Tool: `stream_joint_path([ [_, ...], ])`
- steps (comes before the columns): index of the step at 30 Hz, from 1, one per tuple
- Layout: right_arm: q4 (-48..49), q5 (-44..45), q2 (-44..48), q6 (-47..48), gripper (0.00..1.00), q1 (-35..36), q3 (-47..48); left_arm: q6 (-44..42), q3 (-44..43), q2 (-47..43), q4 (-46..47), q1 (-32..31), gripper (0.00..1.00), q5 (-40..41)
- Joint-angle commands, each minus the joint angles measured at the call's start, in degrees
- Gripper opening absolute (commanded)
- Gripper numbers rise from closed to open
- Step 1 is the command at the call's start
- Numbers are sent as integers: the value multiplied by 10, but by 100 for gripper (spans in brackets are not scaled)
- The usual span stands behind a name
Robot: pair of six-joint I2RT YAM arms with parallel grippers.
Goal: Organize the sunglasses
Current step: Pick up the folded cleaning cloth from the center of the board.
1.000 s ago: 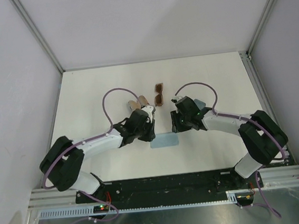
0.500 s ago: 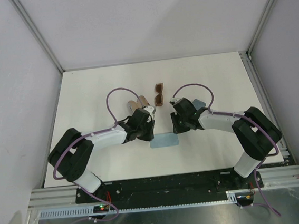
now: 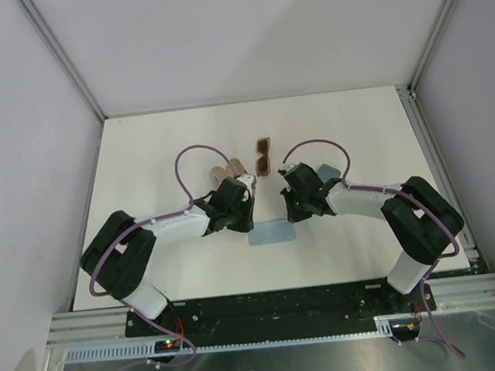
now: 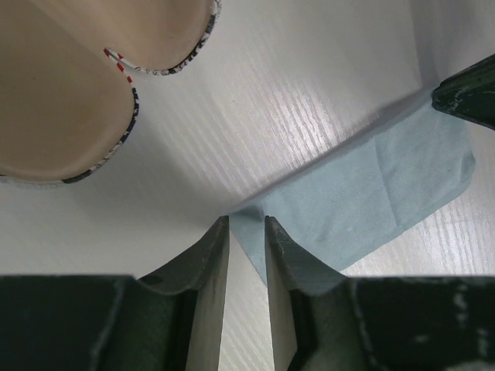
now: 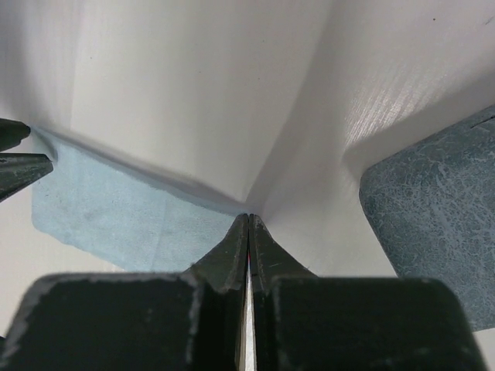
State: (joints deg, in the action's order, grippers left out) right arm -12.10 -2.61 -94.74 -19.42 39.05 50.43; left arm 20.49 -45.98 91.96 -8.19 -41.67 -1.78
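Biggest first: your white table (image 3: pixel 157 159) carries everything. The L arm (image 3: pixel 169 232) and R arm (image 3: pixel 367 200) both reach in twd the middle, wrists near each other but apart.

Next, the cases. You've got a grey-blue oblong case (image 5: pixel 433 209) w/ a crackled texture just beside the R wrist, on its outer side. By the L wrist lies a beige-lined thing (image 4: pixel 69 85) w/ a patterned rim and a small red-white striped bit; can't tell you exactly what it is.

Then the light blue cloth (image 3: pixel 271 233), flat on the table btwn the two wrists, on the near side.

The sunglasses (image 3: pixel 264 156): you can see one pair, brown-amber frame, brownish lenses. It lies on the table past the cloth on the far side, in the gap btwn the two wrists, touching neither. Too small in the top view to tell whether the temples are folded.

Smallest, the claws. Your L gripper (image 4: pixel 246 224) has its fingers a narrow gap apart, tips down on the table right at one cloth corner, bare table showing btwn them. Your R gripper (image 5: pixel 248 220) has its fingers pressed together, tips meeting at the opposite cloth corner. Can't tell whether any fabric is caught in there.
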Motion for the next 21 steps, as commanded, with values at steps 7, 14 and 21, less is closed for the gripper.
stream_joint_path([
  [7,0,2,-8,4,0,4,16,-17,-10,-32,6,26,30,3],
  [14,-1,2,-6,4,0,3,16,-27,-23,2,6,26,29,-11],
  [21,-3,-1,-5,4,0,1,15,-31,-29,23,6,22,29,-40],
])
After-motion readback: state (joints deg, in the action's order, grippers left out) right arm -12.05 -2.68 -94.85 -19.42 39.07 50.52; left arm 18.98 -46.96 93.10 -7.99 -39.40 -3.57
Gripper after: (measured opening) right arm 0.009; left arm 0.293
